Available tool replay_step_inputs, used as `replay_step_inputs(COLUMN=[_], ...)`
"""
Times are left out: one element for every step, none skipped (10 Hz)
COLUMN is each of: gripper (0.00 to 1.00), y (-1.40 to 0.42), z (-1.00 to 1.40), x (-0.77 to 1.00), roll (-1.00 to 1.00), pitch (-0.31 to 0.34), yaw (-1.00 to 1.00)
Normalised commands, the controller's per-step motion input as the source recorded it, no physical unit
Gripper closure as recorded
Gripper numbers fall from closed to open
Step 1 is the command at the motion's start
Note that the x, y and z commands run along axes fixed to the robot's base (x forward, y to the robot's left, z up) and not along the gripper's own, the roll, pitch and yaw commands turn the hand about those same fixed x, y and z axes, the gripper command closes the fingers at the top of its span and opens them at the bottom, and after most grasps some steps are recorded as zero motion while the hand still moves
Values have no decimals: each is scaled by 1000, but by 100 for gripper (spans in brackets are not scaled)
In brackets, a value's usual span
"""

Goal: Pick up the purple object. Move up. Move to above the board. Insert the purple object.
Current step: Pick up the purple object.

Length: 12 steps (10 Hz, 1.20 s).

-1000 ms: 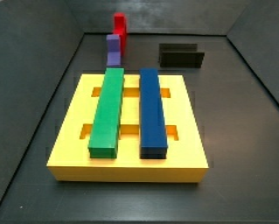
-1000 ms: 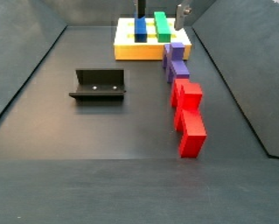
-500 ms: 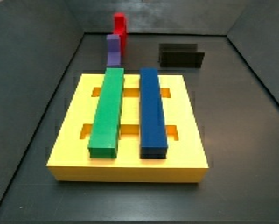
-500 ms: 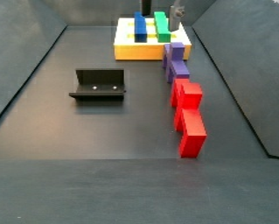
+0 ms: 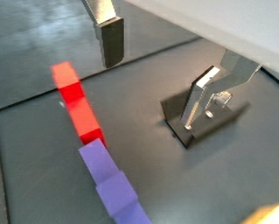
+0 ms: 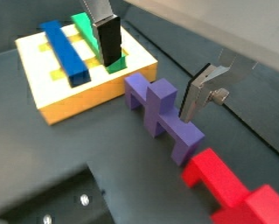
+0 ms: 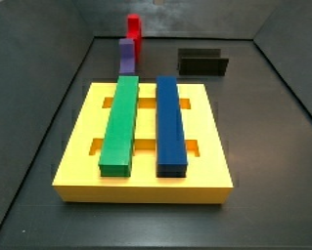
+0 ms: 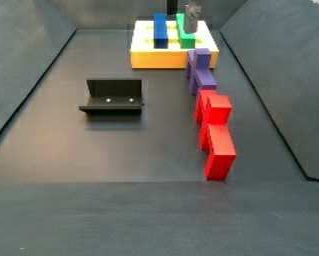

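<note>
Empty tool (image 6: 156,72) above purple object (image 6: 160,115)

The tool (image 6: 156,63) is at the top edge of one side view, and the red block (image 6: 237,191) runs off a wrist view's edge.

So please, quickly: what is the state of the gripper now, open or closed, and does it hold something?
Gripper: open and holding nothing, its fingers spread above the purple object beside the board.
</note>
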Motion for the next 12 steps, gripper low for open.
replay_step_inputs(gripper=[0,0,0,0,0,0,0,0,0,0,0,0], y=[-411,-420,-266,-177,-103,0,-140,-166,-106,-109,-46,-91], z=[-480,-551,-449,-374,-311,-334,-303,-323,-317,-280,-280,-351], x=[-231,-220,-117,-89,-63,0,0,-149,-431,-377,-406,-517], roll=[-189,-157,-106,-61,-41,-56,0,0,-34,-36,4,49], pitch=[-186,-57,0,0,0,0,17,0,0,-6,0,0], yaw=[-586,-554,-511,-474,-411,-197,-186,-160,0,123,191,149])
